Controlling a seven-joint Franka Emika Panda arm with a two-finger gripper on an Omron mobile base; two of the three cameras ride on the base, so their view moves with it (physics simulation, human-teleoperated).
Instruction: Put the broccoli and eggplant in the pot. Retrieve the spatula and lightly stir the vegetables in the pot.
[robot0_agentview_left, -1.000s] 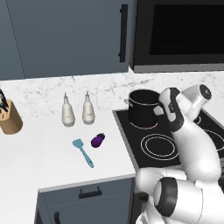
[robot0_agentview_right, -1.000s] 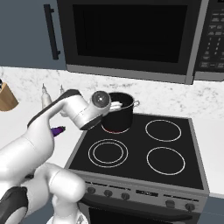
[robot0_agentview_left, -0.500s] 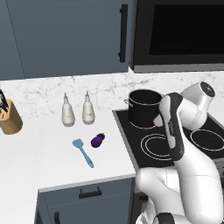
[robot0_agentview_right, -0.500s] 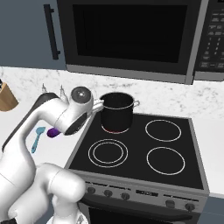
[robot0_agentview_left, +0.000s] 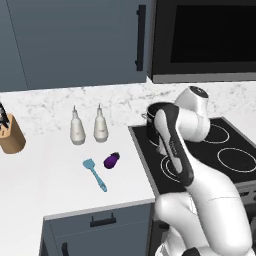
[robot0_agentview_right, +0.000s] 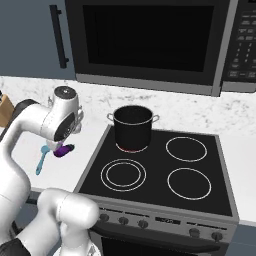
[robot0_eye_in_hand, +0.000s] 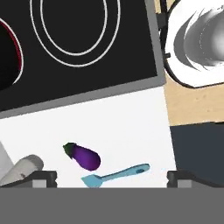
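Observation:
The purple eggplant (robot0_agentview_left: 111, 160) lies on the white counter, just left of the stove, with the light-blue spatula (robot0_agentview_left: 95, 174) beside it. In the hand view the eggplant (robot0_eye_in_hand: 85, 157) and spatula (robot0_eye_in_hand: 116, 175) sit low in the picture. My gripper (robot0_eye_in_hand: 112, 179) hangs above them, wide open, with nothing between its fingertips (robot0_eye_in_hand: 43, 177). From the right base view the gripper (robot0_agentview_right: 56, 145) is over the eggplant (robot0_agentview_right: 65, 150) and the spatula (robot0_agentview_right: 42, 159). The black pot (robot0_agentview_right: 132, 127) stands on the stove's back left burner; my arm partly hides the pot (robot0_agentview_left: 152, 120). The broccoli is hidden.
Two white bottles (robot0_agentview_left: 76, 131) (robot0_agentview_left: 101, 129) stand behind the eggplant near the wall. A knife block (robot0_agentview_left: 10, 135) sits far left. The black stove (robot0_agentview_right: 160, 170) has three bare burners. The counter edge (robot0_agentview_left: 95, 210) runs close in front of the spatula.
My arm has swung left from beside the pot, off the stove, and now hangs over the counter above the eggplant. The gripper stayed open. Eggplant and spatula have not moved.

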